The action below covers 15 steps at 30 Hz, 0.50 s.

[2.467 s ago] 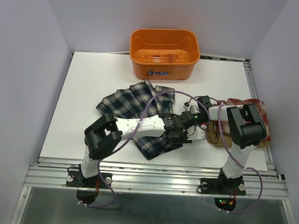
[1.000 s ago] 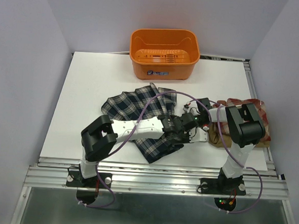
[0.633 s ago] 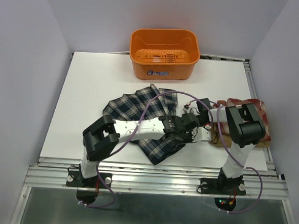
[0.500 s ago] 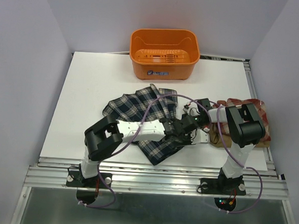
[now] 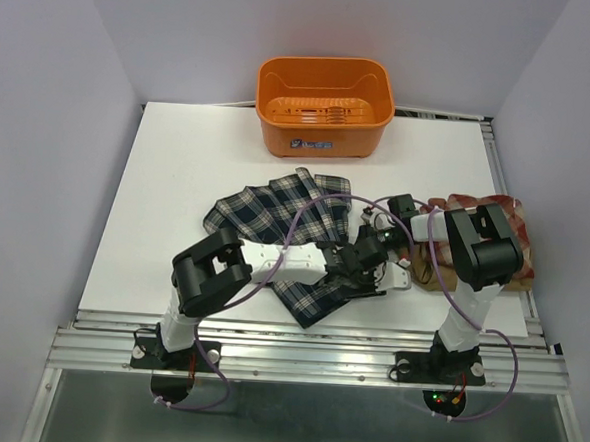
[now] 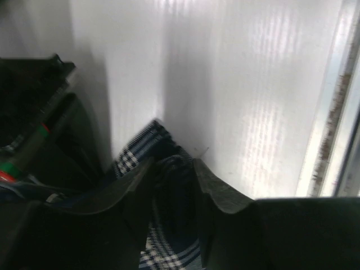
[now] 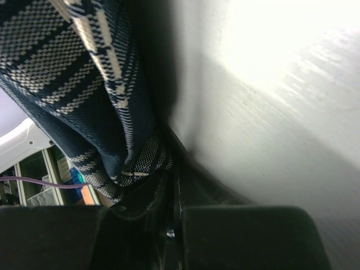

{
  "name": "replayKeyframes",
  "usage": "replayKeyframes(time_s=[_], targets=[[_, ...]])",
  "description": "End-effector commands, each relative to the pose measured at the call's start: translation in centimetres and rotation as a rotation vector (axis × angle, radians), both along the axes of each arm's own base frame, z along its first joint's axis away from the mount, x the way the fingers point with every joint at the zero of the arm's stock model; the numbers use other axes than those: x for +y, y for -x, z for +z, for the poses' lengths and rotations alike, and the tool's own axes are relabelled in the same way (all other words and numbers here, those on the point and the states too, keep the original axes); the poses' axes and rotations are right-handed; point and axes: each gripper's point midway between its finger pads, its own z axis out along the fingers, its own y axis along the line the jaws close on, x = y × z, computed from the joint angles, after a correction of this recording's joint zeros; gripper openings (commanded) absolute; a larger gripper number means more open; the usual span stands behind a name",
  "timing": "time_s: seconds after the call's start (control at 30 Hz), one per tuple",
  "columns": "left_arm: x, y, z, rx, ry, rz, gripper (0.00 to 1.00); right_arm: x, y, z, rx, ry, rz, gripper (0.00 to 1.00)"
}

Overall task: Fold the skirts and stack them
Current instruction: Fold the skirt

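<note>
The navy-green-white plaid skirt point(image 5: 276, 210) lies spread over the table's middle, its near corner under both grippers. My left gripper point(image 5: 357, 270) is partly open around a fold of this skirt point(image 6: 171, 180), cloth between both fingers. My right gripper point(image 5: 371, 248) is shut on the skirt's edge point(image 7: 107, 101), which hangs bunched from the jaws just above the white tabletop. The red-and-white plaid skirt point(image 5: 476, 204) and the tan skirt point(image 5: 424, 269) lie at the right edge, partly under the right arm.
The orange plastic basket point(image 5: 325, 105) stands at the back centre. The white table point(image 5: 188, 164) ends at a metal rail point(image 5: 308, 334) in front. The two arms cross close together over the skirt's near right corner.
The left gripper has moved slightly right and toward the front with the plaid skirt held, dragging it to the right. The skirt's left part has shifted rightward and its shape has narrowed.
</note>
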Motion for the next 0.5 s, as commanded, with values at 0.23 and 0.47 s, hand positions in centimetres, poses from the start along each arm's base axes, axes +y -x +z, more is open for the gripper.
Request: replayKeyframes(time_s=[0.23, 0.47], targets=[[5.6, 1.2, 10.9, -0.046, 0.201, -0.006, 0.59, -1.0, -1.2, -0.5, -0.104, 0.111, 0.018, 0.01], [12.6, -5.0, 15.4, 0.077, 0.343, 0.221, 0.68, -1.2, -1.1, -1.2, -0.111, 0.129, 0.031, 0.01]])
